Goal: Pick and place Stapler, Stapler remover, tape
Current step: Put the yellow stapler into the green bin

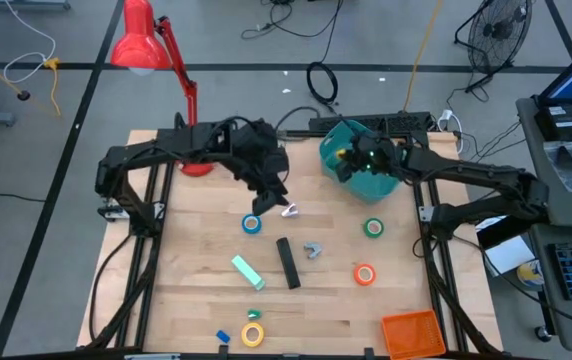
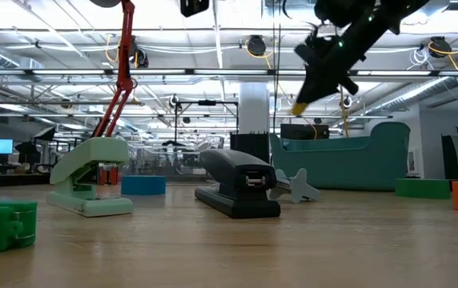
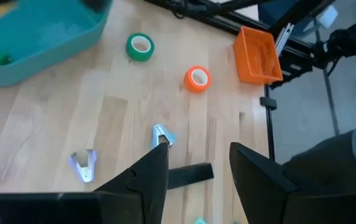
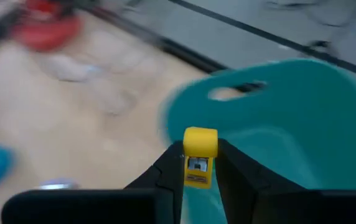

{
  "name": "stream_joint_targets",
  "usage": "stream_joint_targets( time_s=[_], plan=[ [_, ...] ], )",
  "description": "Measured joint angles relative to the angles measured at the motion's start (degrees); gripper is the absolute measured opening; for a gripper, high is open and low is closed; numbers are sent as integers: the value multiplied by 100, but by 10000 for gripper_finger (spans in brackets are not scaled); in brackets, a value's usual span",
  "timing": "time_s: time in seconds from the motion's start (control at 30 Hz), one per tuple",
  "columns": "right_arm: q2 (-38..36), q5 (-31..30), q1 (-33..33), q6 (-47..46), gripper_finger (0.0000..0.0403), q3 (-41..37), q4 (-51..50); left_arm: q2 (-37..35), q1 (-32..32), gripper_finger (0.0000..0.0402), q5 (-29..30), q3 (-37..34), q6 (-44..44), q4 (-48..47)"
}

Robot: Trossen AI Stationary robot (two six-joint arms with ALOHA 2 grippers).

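The black stapler [image 1: 287,262] lies flat on the wooden table, with a mint-green stapler [image 1: 247,270] to its left. One silver staple remover [image 1: 312,250] lies by the black stapler and another [image 1: 289,211] lies under my left gripper [image 1: 273,200]. That gripper hangs open and empty above them. Blue tape [image 1: 251,224], green tape [image 1: 373,228], orange tape [image 1: 365,274] and yellow tape [image 1: 253,334] lie flat and scattered. My right gripper [image 4: 198,163] hangs over the teal bin [image 4: 302,106], shut on a small yellow object [image 4: 200,144]. My right gripper pinches the small yellow object by its two sides [image 4: 198,169] between its two fingers. The object's rounded yellow top sticks out past the fingertips. The fingers slant downward, and the object is lifted clear above the teal bin.
An orange basket [image 1: 413,332] stands at the near right corner. A red desk lamp [image 1: 166,60] stands at the far left. A small blue block [image 1: 222,337] and a small green piece [image 1: 255,313] lie near the front edge. Bare wood lies between the tape rolls.
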State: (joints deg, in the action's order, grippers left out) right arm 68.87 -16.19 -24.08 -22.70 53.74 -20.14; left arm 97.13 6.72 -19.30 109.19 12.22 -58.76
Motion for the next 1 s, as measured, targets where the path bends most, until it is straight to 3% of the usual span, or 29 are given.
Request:
stream_joint_targets(
  time_s=[0.3,0.43,0.67,1.0],
  plan=[
    [480,-8,-882,153,64,0,-109,20,-490,175,571,-2,258,-104],
    [841,327,-1128,199,68,0,-97,25,-592,175,737,-3,346,-221],
    [1541,570,-1149,361,65,2,-2,25,-716,175,958,-2,447,-237],
    [2028,397,-1147,391,62,-46,295,25,-903,175,1045,-3,611,-247]
  ],
)
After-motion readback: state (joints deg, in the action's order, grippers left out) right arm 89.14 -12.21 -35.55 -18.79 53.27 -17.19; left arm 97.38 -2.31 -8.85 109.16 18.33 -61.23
